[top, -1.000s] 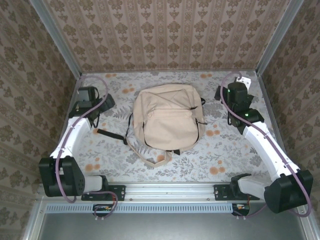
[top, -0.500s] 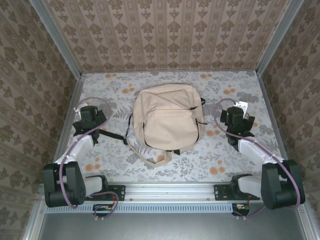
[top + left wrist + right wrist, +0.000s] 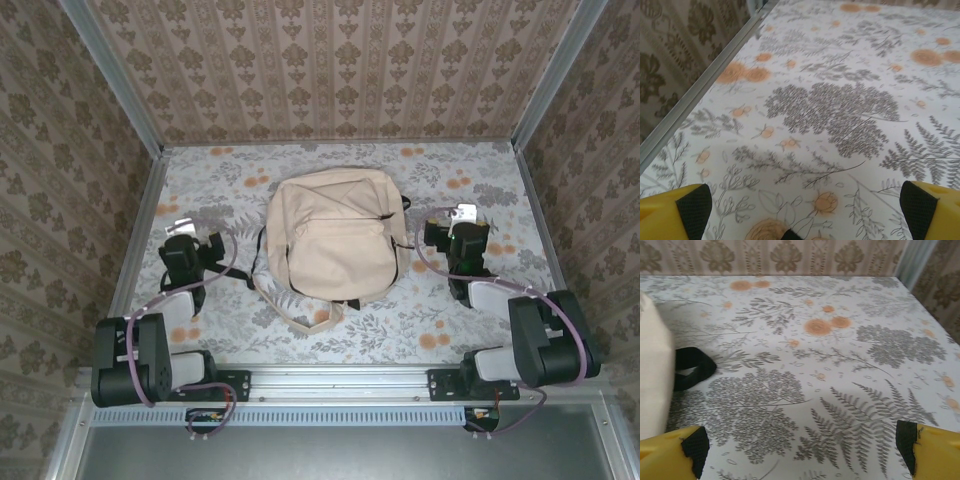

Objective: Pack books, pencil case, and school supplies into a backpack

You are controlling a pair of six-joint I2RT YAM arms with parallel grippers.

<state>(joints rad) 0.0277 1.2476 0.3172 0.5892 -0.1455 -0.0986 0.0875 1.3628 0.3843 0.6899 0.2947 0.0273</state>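
Observation:
The cream-beige backpack lies flat in the middle of the table with its front pocket facing up and its zips looking closed. Its side and a black loop show at the left of the right wrist view. My left gripper rests low to the left of the backpack, open, with bare tablecloth between its yellow fingers. My right gripper sits low to the right of the backpack, also open over bare cloth, fingers wide apart. The books, pencil case and red supply item are out of view.
Both arms are folded back close to their bases. A beige strap loop and a black strap trail from the backpack toward the near and left side. Patterned walls and metal rails edge the floral table.
Both arms have drawn back from the far corners toward their bases and folded up. The grippers now sit lower and nearer, beside the backpack. The backpack has not moved.

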